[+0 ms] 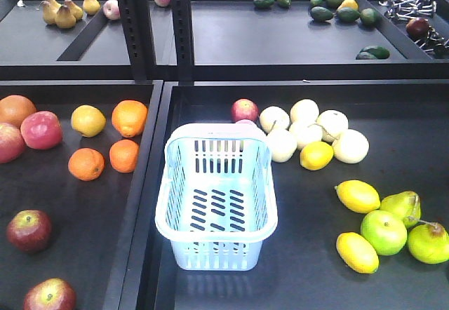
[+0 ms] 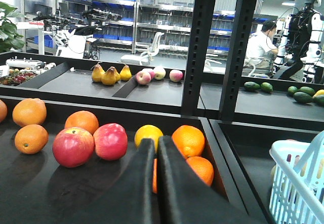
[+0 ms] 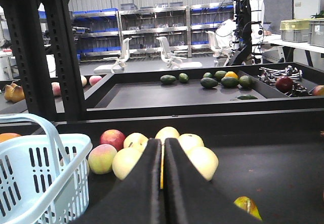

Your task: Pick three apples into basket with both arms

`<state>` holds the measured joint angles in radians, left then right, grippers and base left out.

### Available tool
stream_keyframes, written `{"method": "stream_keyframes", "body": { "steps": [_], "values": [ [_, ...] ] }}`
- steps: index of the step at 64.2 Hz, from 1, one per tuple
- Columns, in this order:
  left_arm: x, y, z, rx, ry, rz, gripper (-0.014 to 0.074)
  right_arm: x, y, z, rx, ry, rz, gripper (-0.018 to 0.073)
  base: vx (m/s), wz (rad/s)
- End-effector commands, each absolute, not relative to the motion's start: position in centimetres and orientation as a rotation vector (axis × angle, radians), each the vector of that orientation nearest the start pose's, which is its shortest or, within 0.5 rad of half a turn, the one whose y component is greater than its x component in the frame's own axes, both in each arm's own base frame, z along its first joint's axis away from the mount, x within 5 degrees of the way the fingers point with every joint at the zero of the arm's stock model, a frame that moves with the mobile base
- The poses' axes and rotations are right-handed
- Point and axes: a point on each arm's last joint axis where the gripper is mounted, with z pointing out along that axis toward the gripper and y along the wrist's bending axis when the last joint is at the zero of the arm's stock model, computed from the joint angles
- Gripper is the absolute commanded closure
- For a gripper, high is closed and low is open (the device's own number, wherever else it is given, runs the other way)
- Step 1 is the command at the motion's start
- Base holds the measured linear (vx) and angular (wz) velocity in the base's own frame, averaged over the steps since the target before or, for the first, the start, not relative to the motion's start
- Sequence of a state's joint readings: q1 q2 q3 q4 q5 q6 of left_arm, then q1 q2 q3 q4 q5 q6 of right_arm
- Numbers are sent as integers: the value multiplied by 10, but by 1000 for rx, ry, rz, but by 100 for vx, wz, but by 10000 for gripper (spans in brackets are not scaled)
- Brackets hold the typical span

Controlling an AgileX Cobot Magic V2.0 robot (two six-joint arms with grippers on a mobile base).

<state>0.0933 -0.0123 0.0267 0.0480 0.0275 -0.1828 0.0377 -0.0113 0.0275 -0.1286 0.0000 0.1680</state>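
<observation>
The pale blue basket [image 1: 210, 128] stands empty at the left side of the right tray. Two dark red apples [image 1: 29, 230] [image 1: 49, 296] lie at the front of the left tray. Another red apple [image 1: 245, 109] sits just behind the basket. Neither arm shows in the front view. My left gripper [image 2: 156, 142] is shut and empty, low over the left tray, pointing at oranges with two red apples [image 2: 73, 147] [image 2: 110, 141] to its left. My right gripper [image 3: 163, 142] is shut and empty, pointing at pale round fruits; a red apple [image 3: 113, 139] lies to the left of them.
Oranges [image 1: 129, 117] and redder apples [image 1: 41, 129] fill the back of the left tray. Pale yellow fruits [image 1: 306, 131], lemons [image 1: 358, 196] and green fruits [image 1: 384, 231] lie right of the basket. A raised divider [image 1: 144, 205] separates the trays. Black shelf posts [image 1: 184, 29] stand behind.
</observation>
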Motion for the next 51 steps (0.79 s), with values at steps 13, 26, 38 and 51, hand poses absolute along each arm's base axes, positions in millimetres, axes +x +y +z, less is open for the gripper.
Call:
{"method": "stream_keyframes", "body": {
  "steps": [13,26,38,51],
  "values": [
    [55,5,208,-174,1435,-46,603,55,3,207,-15,1425,52,564,0,0],
    [55,5,208,-175,1433,-48,603,55,3,207,-15,1425,52,564,0,0],
    [55,6,208,-388,1397,-284,603,55,3,207,-15,1425,52,564,0,0],
    [54,6,210,-575,1323,-497,603,55,3,207,-15,1425,52,564,0,0]
  ]
}}
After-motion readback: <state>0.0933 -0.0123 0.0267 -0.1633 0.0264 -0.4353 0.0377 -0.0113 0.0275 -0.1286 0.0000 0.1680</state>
